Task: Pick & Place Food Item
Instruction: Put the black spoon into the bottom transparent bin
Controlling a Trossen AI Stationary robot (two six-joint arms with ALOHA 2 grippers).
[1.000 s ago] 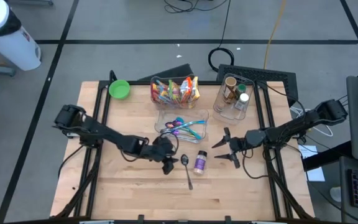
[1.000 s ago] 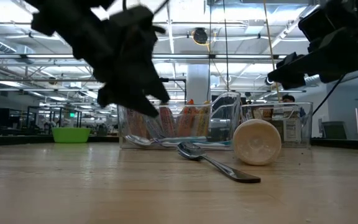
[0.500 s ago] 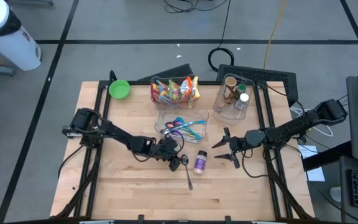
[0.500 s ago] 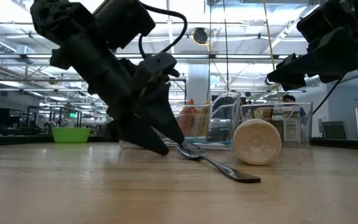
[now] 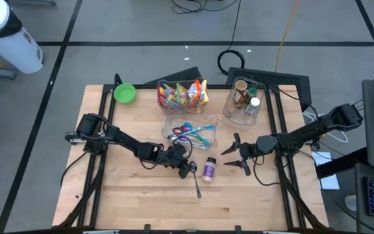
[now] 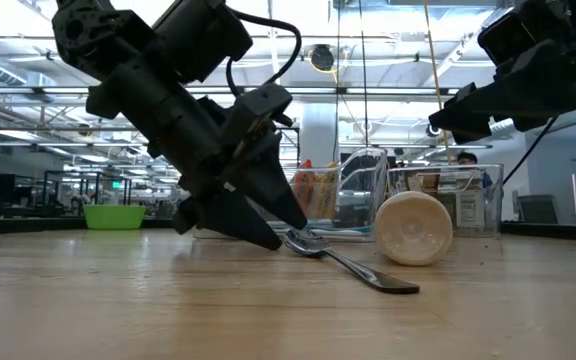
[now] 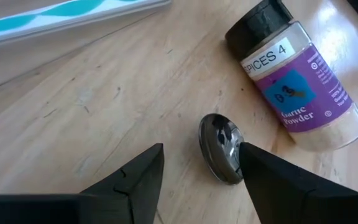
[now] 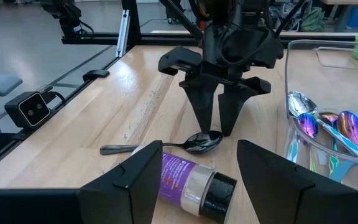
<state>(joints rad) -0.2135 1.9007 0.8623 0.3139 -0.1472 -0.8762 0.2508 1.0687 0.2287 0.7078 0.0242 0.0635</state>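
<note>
The place was a robotics lab in what looked like a large industrial hall — not a home or kitchen. The wooden table stood on a grey floor marked off with dark tape lines, with loose cables trailing behind it. Across the table the low view showed a long open room under rows of ceiling lights, exposed pipes and beams — and, far back, what may have been more workstations, too small to make out.
</note>
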